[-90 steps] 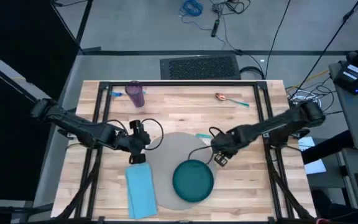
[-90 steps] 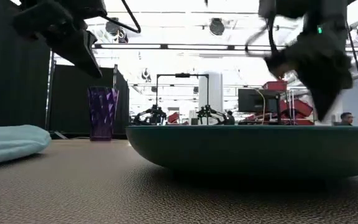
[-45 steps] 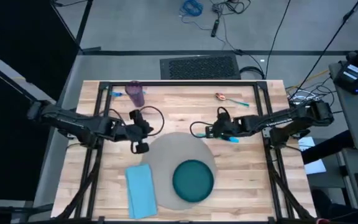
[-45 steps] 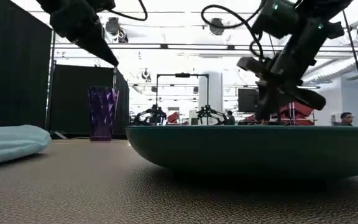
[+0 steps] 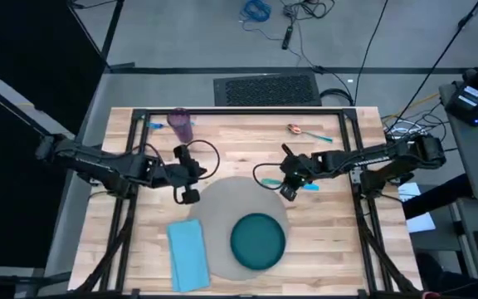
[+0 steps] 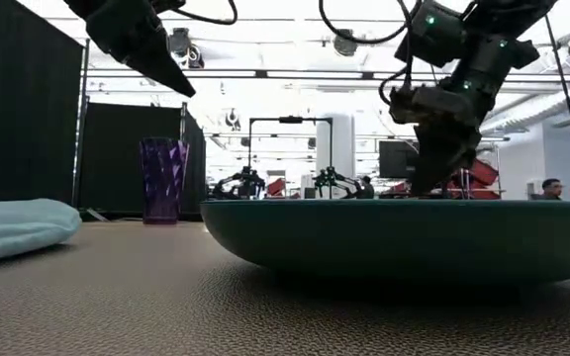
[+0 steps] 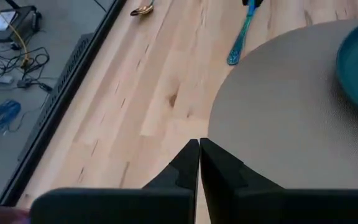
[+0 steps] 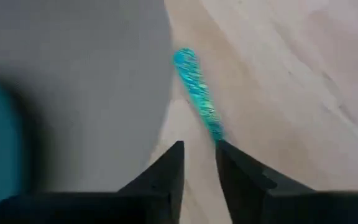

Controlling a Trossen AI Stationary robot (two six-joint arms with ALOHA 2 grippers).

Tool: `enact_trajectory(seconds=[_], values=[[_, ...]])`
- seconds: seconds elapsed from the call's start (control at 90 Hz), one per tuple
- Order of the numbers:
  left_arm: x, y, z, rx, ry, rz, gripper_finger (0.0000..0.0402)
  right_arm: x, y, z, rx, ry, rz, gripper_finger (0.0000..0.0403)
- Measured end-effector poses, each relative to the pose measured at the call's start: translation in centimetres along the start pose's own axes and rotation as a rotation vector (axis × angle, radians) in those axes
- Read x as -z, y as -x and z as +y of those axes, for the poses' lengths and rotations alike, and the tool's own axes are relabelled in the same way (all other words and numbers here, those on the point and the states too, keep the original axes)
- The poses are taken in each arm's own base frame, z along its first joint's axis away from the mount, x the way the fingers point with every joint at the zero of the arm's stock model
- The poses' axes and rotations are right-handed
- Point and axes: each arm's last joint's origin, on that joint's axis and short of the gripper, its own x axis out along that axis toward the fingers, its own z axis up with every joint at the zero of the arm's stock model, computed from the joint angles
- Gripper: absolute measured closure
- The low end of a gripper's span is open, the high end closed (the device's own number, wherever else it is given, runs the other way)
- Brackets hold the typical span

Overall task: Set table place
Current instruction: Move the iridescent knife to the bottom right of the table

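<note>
Bench (image 5: 222, 145): pale plank top. Grey round placemat (image 5: 222, 199) sits near the front middle, with the teal plate (image 5: 258, 239) on its front-right part and the light blue napkin (image 5: 188, 253) just beside its left edge. Purple cup (image 5: 180, 125) stands at the back left; a spoon with a coppery bowl (image 5: 295, 129) lies at the back right, well apart from the mat.

Right claw (image 5: 287, 189) hangs over the mat's right edge, above a blue-handled utensil (image 8: 197, 93) lying on the wood just off the mat. In the right wrist view its fingers stand slightly apart, holding nothing, the handle end near the gap between them. We cannot tell whether it is a fork or a knife.

Left claw (image 7: 199, 163) hovers at the mat's left rim, fingers together, empty.

Risks as we judge them:
- The gap is narrow and the handle lies slanted to it. A descent now could put one fingertip on top of the handle and skid it away, or under the mat's edge.
- The thin handle lies flat on wood; a shallow pinch may slip off it.
- A fingertip could catch the mat's rim, dragging mat and plate together.
- Both arms work close to the mat; a careless swing risks them crowding each other.
</note>
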Motion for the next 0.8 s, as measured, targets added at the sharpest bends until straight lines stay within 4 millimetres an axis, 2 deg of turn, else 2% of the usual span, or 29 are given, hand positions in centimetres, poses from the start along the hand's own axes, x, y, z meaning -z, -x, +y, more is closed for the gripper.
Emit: enact_trajectory(seconds=[0.233, 0.511, 0.8], values=[[-0.3, 0.0, 0.0, 0.004, 0.022, -0.024, 0.0402, -0.2, -0.7, -1.4, 0.008, 0.05, 0.063, 0.0276], [-0.2, 0.0, 0.0, 0.016, 0.041, -0.022, 0.0402, 0.4, -3.4, -1.7, 0.035, 0.096, 0.173, 0.0277], [-0.2, 0.0, -0.1, 0.023, 0.044, -0.015, 0.0402, 0.5, -3.9, -1.7, 0.034, 0.083, 0.193, 0.0283]])
